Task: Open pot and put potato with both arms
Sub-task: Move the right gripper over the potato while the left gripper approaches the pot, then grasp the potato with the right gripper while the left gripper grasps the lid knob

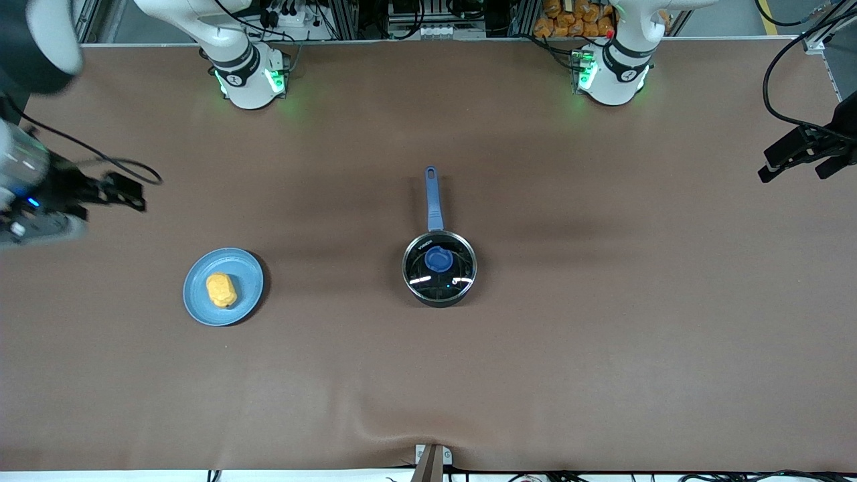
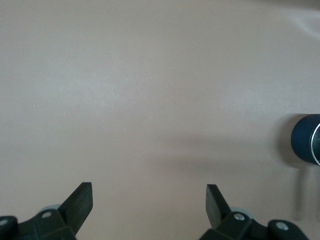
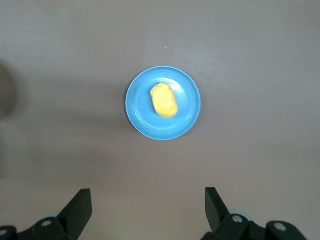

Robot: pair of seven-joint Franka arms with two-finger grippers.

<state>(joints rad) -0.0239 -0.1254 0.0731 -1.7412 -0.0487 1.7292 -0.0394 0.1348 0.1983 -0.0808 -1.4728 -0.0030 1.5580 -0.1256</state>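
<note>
In the front view the pot (image 1: 439,268) is seen at mid-tabletop (image 1: 602,348), lid (image 1: 440,261) on, its blue handle (image 1: 432,198) pointed away from the camera toward the bases; the potato (image 1: 221,290) is seen lying on a blue plate (image 1: 201,301) toward the right arm's end, its long axis running roughly nearer-to-farther; pot and plate are set well apart. The right tool (image 1: 124,191) is held up over the tabletop at the right arm's end, above bare tabletop and not over the plate; the left tool (image 1: 797,161) is held up over the left arm's end, well apart from the pot; no object is carried by either.

In the left wrist view the left tool (image 2: 149,200) is shown spread wide with nothing between the fingers; only bare tabletop lies under it; a dark rounded edge of the pot (image 2: 306,146) is caught at the frame's margin, so a long sideways reach is judged necessary before the lid's knob can be taken.

In the right wrist view the right tool (image 3: 148,202) is likewise spread wide and empty; the plate (image 3: 187,117) with the potato (image 3: 164,100) is seen well ahead of the fingers. The right arm is judged the nearer to the potato, the left to the lid.
</note>
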